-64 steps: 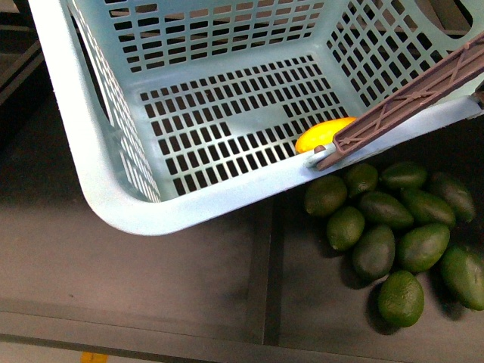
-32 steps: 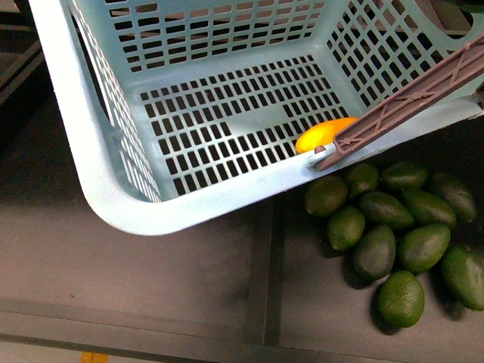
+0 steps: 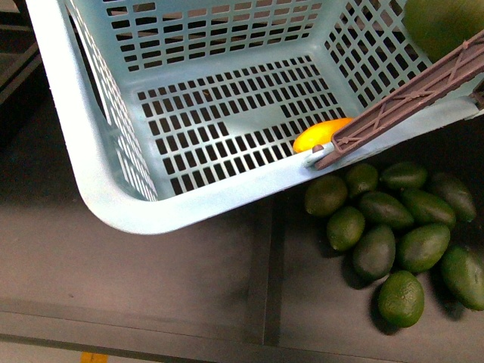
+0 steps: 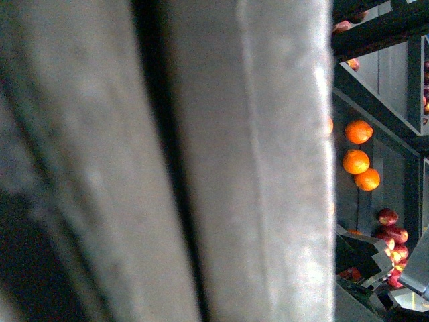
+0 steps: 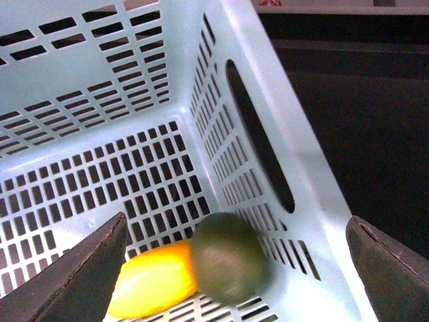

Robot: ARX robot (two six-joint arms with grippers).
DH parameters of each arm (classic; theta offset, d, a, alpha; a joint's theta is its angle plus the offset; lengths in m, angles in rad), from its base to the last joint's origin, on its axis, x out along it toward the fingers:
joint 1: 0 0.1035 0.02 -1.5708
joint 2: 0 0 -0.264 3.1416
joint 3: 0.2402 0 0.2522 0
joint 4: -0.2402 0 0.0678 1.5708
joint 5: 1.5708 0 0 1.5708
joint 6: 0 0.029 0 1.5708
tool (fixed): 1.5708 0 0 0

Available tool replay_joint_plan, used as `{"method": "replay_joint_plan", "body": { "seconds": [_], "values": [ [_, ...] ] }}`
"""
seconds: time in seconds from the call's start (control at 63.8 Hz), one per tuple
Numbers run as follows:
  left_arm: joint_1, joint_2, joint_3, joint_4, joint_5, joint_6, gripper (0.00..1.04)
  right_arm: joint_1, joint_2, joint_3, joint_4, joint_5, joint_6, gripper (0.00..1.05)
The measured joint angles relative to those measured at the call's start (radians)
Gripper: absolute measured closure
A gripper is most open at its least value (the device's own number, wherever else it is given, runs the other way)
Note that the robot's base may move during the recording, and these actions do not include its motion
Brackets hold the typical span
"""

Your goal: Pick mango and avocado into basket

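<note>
1. A dark green, egg-shaped avocado (image 5: 228,258) with dull skin shows blurred in the right wrist view, between the widely spread jaws of the right gripper (image 5: 238,268) and touched by neither.
2. The smooth, elongated yellow-orange mango (image 3: 321,134) lies on the slotted floor of the light turquoise plastic basket (image 3: 113,189), against its near wall at about 3 o'clock in the front view, partly hidden by the brown swing handle (image 3: 408,98).
3. In the right wrist view the avocado shows just beside the mango's end, still in the air above the basket.
4. A heap of loose dark green avocados (image 3: 393,227) rests on the dark tabletop (image 3: 151,280) at 4 o'clock, outside the basket.
5. The left wrist view is filled by a blurred grey surface; round oranges (image 4: 357,151) show beyond it. The left gripper's jaws cannot be told.
</note>
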Motion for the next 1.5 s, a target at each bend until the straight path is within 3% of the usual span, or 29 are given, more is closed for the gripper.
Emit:
{"method": "replay_joint_plan", "body": {
  "seconds": [0.235, 0.564, 0.705, 0.784, 1.144, 1.504],
  "values": [
    [0.0, 0.0, 0.0, 0.0, -0.003, 0.0, 0.77, -0.05, -0.104, -0.031, -0.036, -0.01, 0.029, 0.09],
    [0.0, 0.0, 0.0, 0.0, -0.001, -0.001, 0.77, -0.238, -0.499, -0.21, -0.233, -0.031, 0.076, 0.09],
    [-0.005, 0.0, 0.0, 0.0, 0.003, 0.0, 0.77, -0.211, -0.567, -0.422, 0.236, -0.053, -0.047, 0.3],
    [-0.004, 0.0, 0.0, 0.0, 0.006, -0.003, 0.77, -0.208, -0.6, -0.507, 0.361, -0.054, -0.078, 0.42],
    [-0.002, 0.0, 0.0, 0.0, 0.0, 0.002, 0.77, -0.208, -0.76, -0.706, 0.413, -0.051, -0.109, 1.02],
    [-0.002, 0.0, 0.0, 0.0, 0.003, 0.002, 0.77, -0.208, -0.923, -0.81, 0.357, -0.051, -0.113, 1.03]
  ]
}}
